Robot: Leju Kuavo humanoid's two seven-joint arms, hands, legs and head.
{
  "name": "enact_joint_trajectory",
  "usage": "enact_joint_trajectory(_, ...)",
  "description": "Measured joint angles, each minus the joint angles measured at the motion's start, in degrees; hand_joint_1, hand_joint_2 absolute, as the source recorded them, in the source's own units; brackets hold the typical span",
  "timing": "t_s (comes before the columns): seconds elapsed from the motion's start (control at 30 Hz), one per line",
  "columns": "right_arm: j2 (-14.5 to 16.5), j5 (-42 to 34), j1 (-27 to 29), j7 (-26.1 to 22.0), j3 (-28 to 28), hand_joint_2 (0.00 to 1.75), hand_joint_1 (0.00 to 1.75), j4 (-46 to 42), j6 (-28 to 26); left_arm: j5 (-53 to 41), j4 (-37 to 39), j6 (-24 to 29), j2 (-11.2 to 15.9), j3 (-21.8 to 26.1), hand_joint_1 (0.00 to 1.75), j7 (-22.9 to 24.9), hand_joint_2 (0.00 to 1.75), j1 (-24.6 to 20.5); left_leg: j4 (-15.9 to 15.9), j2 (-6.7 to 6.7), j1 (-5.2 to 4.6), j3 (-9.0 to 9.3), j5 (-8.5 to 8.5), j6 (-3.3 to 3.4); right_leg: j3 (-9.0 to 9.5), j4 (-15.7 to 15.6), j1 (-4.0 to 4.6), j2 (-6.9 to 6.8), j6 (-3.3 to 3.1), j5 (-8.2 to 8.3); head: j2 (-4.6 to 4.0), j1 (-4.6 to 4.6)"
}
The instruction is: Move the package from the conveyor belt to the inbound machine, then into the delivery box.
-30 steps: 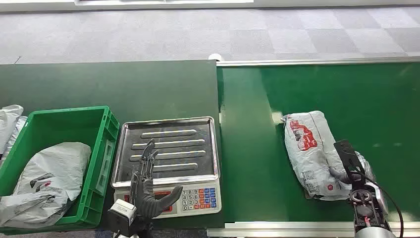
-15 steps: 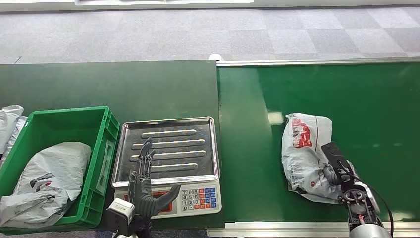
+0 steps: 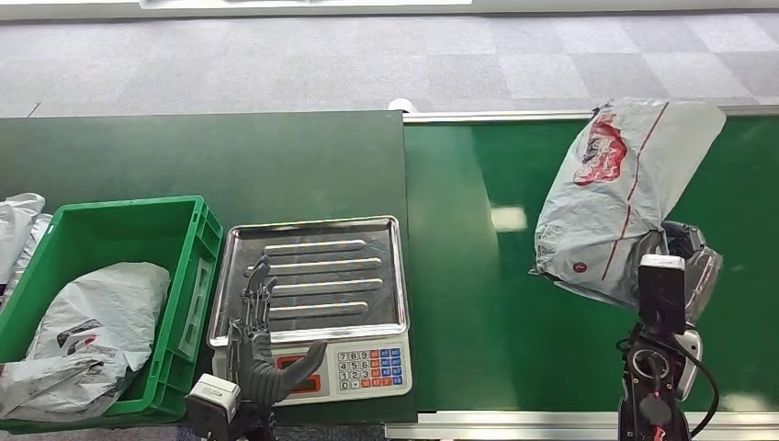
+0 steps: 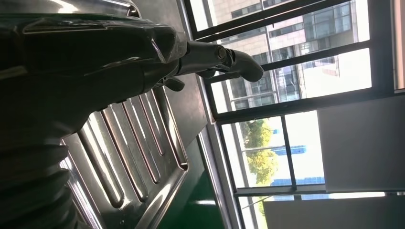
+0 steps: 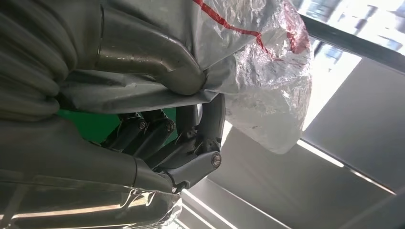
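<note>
Package [image 3: 617, 197]: a grey plastic mailer with red print, held up off the conveyor belt [image 3: 478, 303] at the belt's right side, its printed end uppermost. Right hand [image 3: 682, 262]: grips the package at its lower edge; in the right wrist view the thumb [image 5: 157, 62] presses into the film from one side while the dark fingers [image 5: 191, 138] curl against the other (the bag [image 5: 258, 71] bulges out beyond them). Left hand [image 3: 262, 344]: raised at the near edge of the scale [image 3: 312, 289], fingers apart and extended, holding nothing; the left wrist view shows a finger [image 4: 224, 59] stretched out above the ribbed steel tray [image 4: 138, 148]. Scale: steel weighing tray on top, keypad [image 3: 367, 366] at the front, standing just left of the belt. Green box [image 3: 193, 276]: just beside the scale on its left, containing one grey bag [image 3: 92, 326]. More grey bags [image 3: 18, 220] lie beyond the box's far left wall.
</note>
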Motion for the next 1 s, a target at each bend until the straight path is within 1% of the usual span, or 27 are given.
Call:
enact_joint_trajectory(0.1, 1.5, -3.1, 2.7, -1.3, 3.6, 1.75, 1.75, -8.1, -1.5, 0.0, 0.0, 0.1, 0.1, 0.4, 0.00, -0.2, 1.75, -0.2, 0.0, 0.02, 0.00, 0.02, 0.00, 0.00, 0.02, 0.0, 0.01, 0.00, -0.02, -0.01, 0.00, 0.00)
enact_joint_trajectory(0.2, 3.0, -3.8, 4.1, -1.6, 6.8, 1.75, 1.75, -12.4, -1.4, -0.1, 0.0, 0.1, 0.1, 1.1, 0.00, -0.5, 1.75, -0.5, 0.0, 0.05, 0.01, 0.04, 0.02, 0.00, 0.04, 0.0, 0.01, 0.01, -0.02, -0.01, 0.00, 0.01)
enact_joint_trajectory(0.33, 5.3, -4.0, 4.3, -1.0, 10.5, 1.75, 1.75, -14.2, -0.7, -0.3, 0.0, 0.1, 0.2, 2.0, 0.00, -0.8, 1.75, -1.3, 0.0, 0.13, 0.00, 0.08, 0.06, 0.00, 0.08, 0.0, 0.01, 0.03, -0.02, 0.00, 0.00, 0.01)
enact_joint_trajectory(0.5, 8.5, -4.5, 4.2, 0.2, 13.2, 1.75, 1.75, -14.2, 1.3, -0.4, 0.0, 0.1, 0.4, 2.9, 0.00, -0.9, 1.75, -2.5, 0.0, 0.13, 0.00, 0.07, 0.07, 0.00, 0.08, 0.0, 0.01, 0.03, -0.02, 0.00, 0.00, 0.01)
enact_joint_trajectory(0.63, 10.3, -4.0, 3.7, 1.4, 14.5, 1.75, 1.75, -12.9, 3.7, -0.5, 0.0, 0.6, 0.5, 3.5, 0.00, -1.0, 1.75, -3.3, 0.0, 0.13, 0.01, 0.06, 0.07, 0.00, 0.06, 0.0, 0.01, 0.04, -0.02, 0.00, 0.00, 0.01)
enact_joint_trajectory(0.77, 12.7, -1.0, 2.3, 2.0, 16.4, 1.75, 1.75, -8.3, 5.1, -0.6, 0.3, 0.7, 0.7, 4.1, 0.00, -1.0, 1.75, -4.7, 0.0, 0.13, 0.01, 0.07, 0.07, -0.01, 0.06, 0.0, 0.02, 0.05, -0.03, 0.00, 0.00, 0.02)
enact_joint_trajectory(0.93, 16.2, 5.1, -0.9, 3.0, 22.1, 1.75, 1.75, -0.2, 8.6, -1.4, 0.6, 0.5, 0.4, 4.2, 0.00, -0.4, 1.75, -6.4, 0.0, 0.16, 0.04, 0.08, 0.10, -0.03, 0.04, 0.0, 0.05, 0.09, -0.07, 0.03, 0.00, 0.01)
enact_joint_trajectory(1.0, 17.1, 6.5, -2.2, 3.5, 24.3, 1.75, 1.75, 2.3, 9.7, -1.5, 0.7, 0.5, 0.2, 4.2, 0.00, -0.2, 1.75, -6.8, 0.0, 0.16, 0.05, 0.07, 0.11, -0.04, 0.04, 0.0, 0.05, 0.08, -0.07, 0.03, 0.00, 0.02)
